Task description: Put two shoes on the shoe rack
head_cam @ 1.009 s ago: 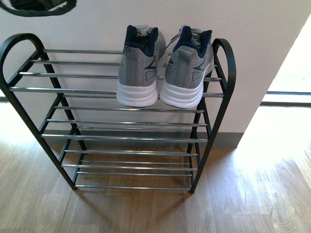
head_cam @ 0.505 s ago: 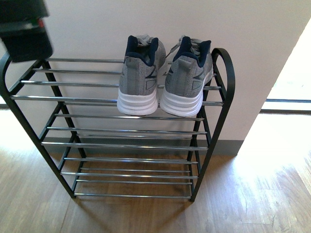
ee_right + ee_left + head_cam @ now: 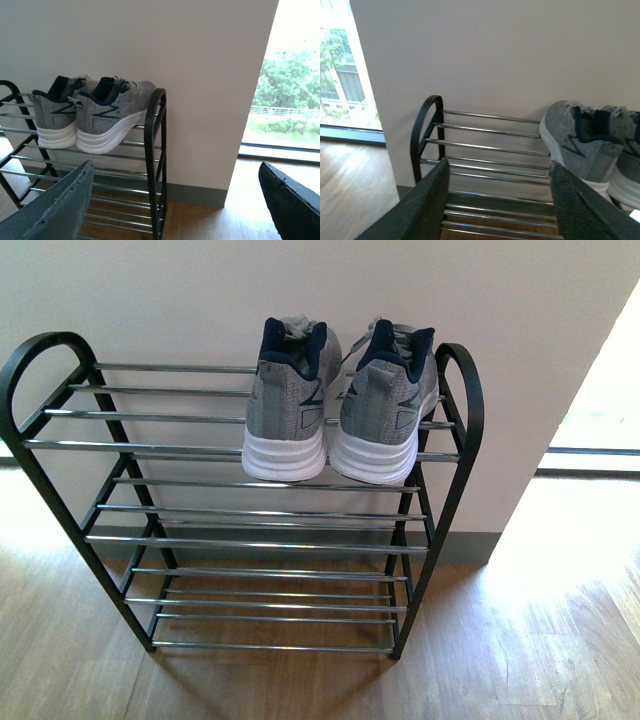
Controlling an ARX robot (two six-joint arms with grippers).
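Note:
Two grey knit sneakers, one on the left [image 3: 285,400] and one on the right [image 3: 385,400], stand side by side on the top shelf of the shoe rack [image 3: 60,445], heels toward me, at its right end. Neither gripper shows in the front view. In the left wrist view my left gripper [image 3: 500,167] is open and empty, facing the bare left part of the rack [image 3: 427,130], with the nearer sneaker [image 3: 577,145] beside one finger. In the right wrist view my right gripper [image 3: 175,172] is open and empty, away from the rack [image 3: 155,150] and the sneakers [image 3: 95,117].
The rack stands against a pale wall [image 3: 180,290] on a wooden floor [image 3: 500,660]. Its lower chrome shelves [image 3: 260,540] hold nothing. A bright doorway or window [image 3: 600,410] opens to the right of the wall.
The dark arm at the upper left of the front view has left the picture. The view has dropped slightly; the sneakers have not moved on the rack.

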